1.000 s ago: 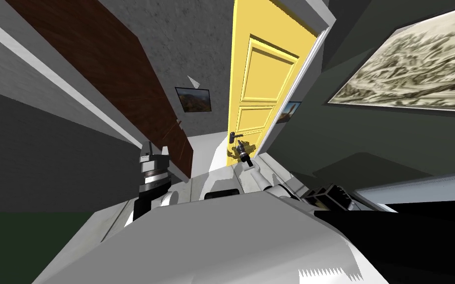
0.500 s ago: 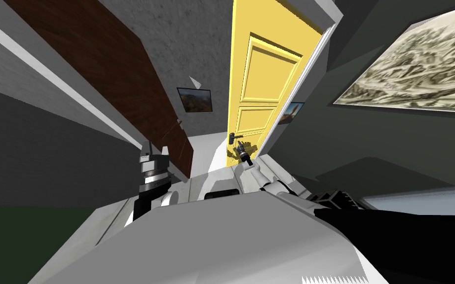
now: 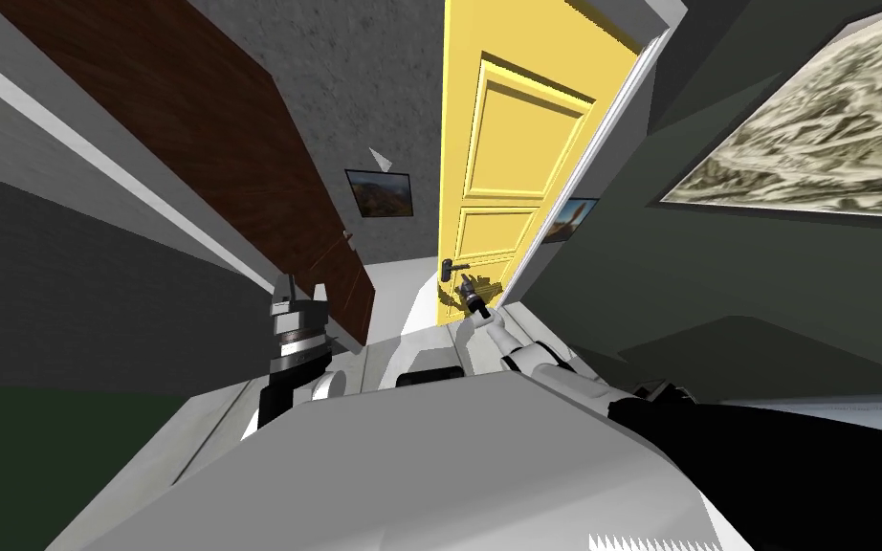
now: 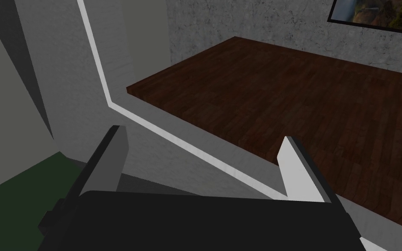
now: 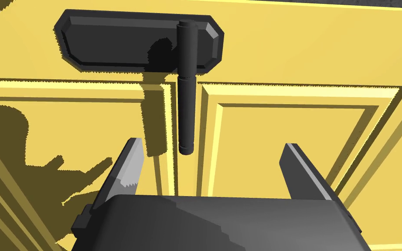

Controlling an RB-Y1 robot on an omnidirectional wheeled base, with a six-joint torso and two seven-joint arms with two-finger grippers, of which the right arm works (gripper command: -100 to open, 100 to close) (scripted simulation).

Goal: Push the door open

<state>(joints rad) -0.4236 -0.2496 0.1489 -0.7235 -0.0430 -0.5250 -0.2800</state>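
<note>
A yellow panelled door (image 3: pixel 496 153) stands ahead, swung partly away from its white frame (image 3: pixel 583 182). Its dark lever handle (image 3: pixel 455 267) sits on a dark plate (image 5: pixel 139 41); the lever (image 5: pixel 186 96) points toward my right gripper. My right gripper (image 3: pixel 468 287) is open, close against the door face just below the handle, nothing between its fingers (image 5: pixel 128 170). My left gripper (image 3: pixel 286 292) stands open off to the left, away from the door, its fingers (image 4: pixel 298 170) holding nothing.
A dark brown wooden slab (image 3: pixel 190 124) runs along the left, with a grey wall and white strip (image 4: pixel 104 78) beside it. A framed picture (image 3: pixel 380 192) hangs on the rough grey wall beyond. A large framed picture (image 3: pixel 812 143) hangs on the dark wall at right.
The door stands about as it did. My view has shifted slightly; the right gripper stays at the door below the handle.
</note>
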